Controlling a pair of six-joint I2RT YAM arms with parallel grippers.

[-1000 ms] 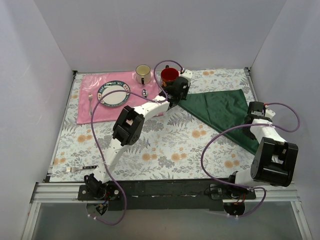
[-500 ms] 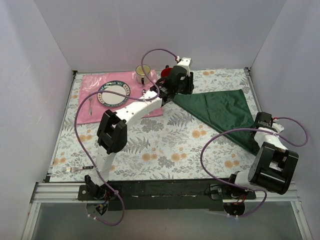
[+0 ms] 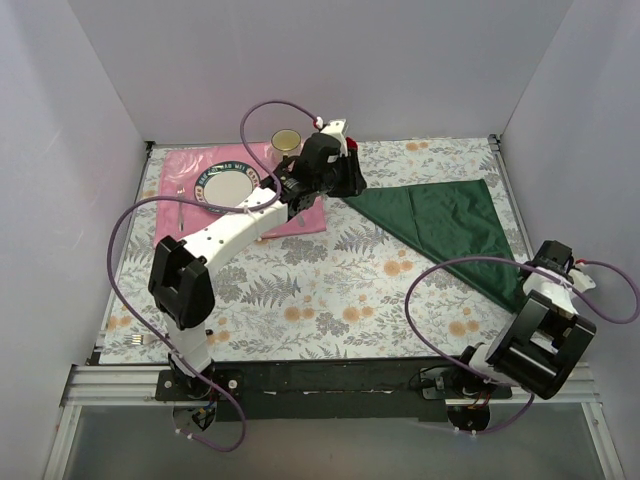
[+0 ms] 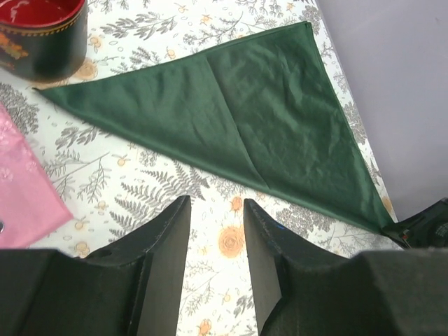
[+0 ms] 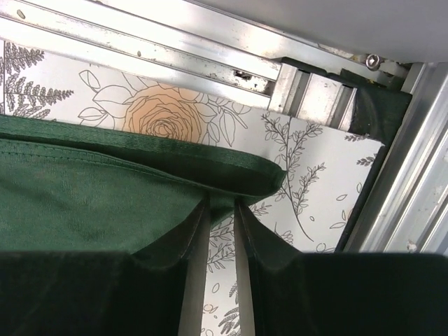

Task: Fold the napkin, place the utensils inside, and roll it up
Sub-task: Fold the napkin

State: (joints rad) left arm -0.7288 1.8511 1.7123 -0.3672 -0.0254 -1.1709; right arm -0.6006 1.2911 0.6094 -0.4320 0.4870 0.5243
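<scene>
The dark green napkin (image 3: 450, 225) lies folded into a triangle on the right of the floral table and also shows in the left wrist view (image 4: 231, 105). My left gripper (image 3: 352, 186) hovers open and empty by its far-left corner, jaws (image 4: 215, 203) over bare tablecloth. My right gripper (image 3: 540, 272) is at the napkin's near-right corner, fingers (image 5: 222, 203) slightly apart at the hemmed edge (image 5: 140, 175). A black-handled fork (image 3: 165, 338) lies at the near-left table edge. Another fork is visible on the pink placemat.
A pink placemat (image 3: 180, 170) at the far left carries a plate (image 3: 227, 187) and a small all-silver fork (image 3: 181, 205). A cream mug (image 3: 286, 143) stands behind it, a red mug (image 4: 42, 35) beside the napkin's corner. The aluminium rail (image 5: 210, 56) runs close by the right gripper.
The left arm has risen, off the napkin's far-left corner. The right gripper has moved toward the near right along the napkin; the triangle lies much as before.
</scene>
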